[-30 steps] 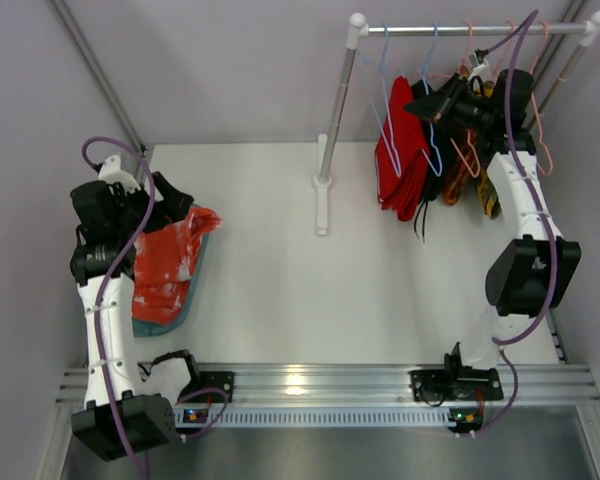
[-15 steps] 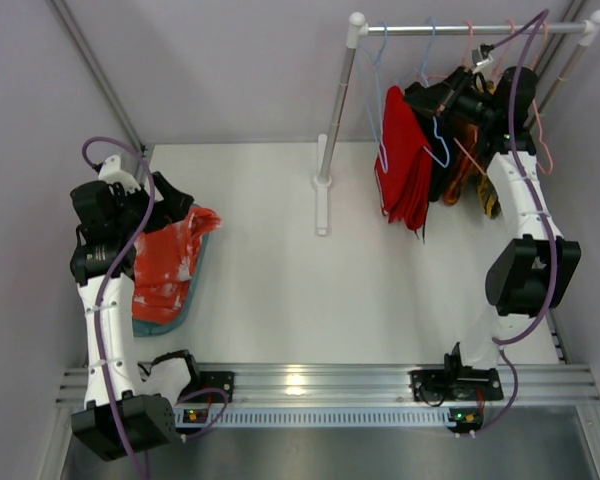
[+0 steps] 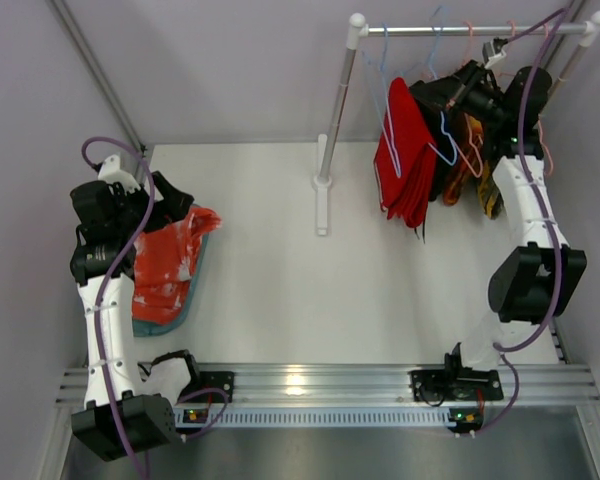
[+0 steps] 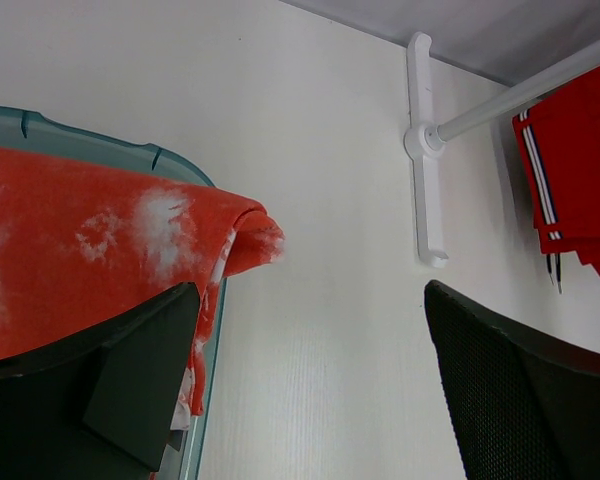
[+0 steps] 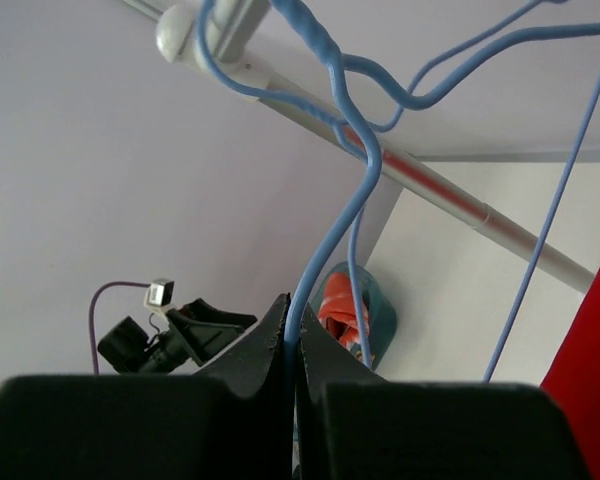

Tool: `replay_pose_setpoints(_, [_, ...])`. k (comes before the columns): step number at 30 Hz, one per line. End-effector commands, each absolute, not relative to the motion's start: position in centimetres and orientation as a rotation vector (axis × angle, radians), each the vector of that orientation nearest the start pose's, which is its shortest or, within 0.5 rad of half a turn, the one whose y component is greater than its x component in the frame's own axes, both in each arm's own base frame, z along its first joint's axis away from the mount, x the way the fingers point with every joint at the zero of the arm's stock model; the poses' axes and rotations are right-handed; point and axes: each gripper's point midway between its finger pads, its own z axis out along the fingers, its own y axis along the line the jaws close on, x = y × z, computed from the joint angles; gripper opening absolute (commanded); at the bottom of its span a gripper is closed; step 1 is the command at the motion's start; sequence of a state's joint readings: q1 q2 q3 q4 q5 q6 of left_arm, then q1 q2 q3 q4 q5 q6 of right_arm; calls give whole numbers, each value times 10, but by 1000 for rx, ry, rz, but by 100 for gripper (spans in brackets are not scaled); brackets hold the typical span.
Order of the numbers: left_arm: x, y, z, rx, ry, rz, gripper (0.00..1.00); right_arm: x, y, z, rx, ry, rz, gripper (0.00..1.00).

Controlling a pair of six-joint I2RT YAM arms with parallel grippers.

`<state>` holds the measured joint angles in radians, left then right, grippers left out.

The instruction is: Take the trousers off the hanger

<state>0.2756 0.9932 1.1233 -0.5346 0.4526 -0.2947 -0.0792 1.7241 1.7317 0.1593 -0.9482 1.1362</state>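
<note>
- The left gripper (image 4: pixel 315 390) is wide open; nothing is between its two black fingers; it hangs over the left side of the white table (image 3: pixel 310 290).
- Just under it lie the orange-red trousers (image 4: pixel 100 250) with whitish blotches; they are draped in folds over a teal bin (image 3: pixel 165 326); one corner hangs over the bin's rim.
- The right gripper (image 5: pixel 292 340) is up high at the back right, close to the metal rail (image 3: pixel 460 30); its fingers are pinched tight on the thin wire of a blue hanger (image 5: pixel 315 35).
- The hook of that hanger sits up by the rail; a second blue wire hanger is right beside it.
- The bright red trousers (image 3: pixel 405 150) hang folded from the rail, just to the left of the right gripper; they are off the table.
- I cannot tell which blue hanger holds the red trousers.
- More clothes in orange and yellow hang behind the right gripper.
</note>
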Motion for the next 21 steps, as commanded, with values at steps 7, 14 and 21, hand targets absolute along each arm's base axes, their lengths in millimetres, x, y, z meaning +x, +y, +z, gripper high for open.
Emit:
replay_pose_setpoints(7, [322, -4, 321, -204, 1862, -459, 99, 374, 122, 550, -237, 1334, 1327, 0])
replay_pose_setpoints(14, [324, -5, 324, -146, 1851, -444, 99, 335, 129, 529, -254, 1367, 1333, 0])
replay_pose_setpoints(21, [324, -7, 326, -72, 1838, -404, 99, 267, 135, 535, -284, 1346, 1267, 0])
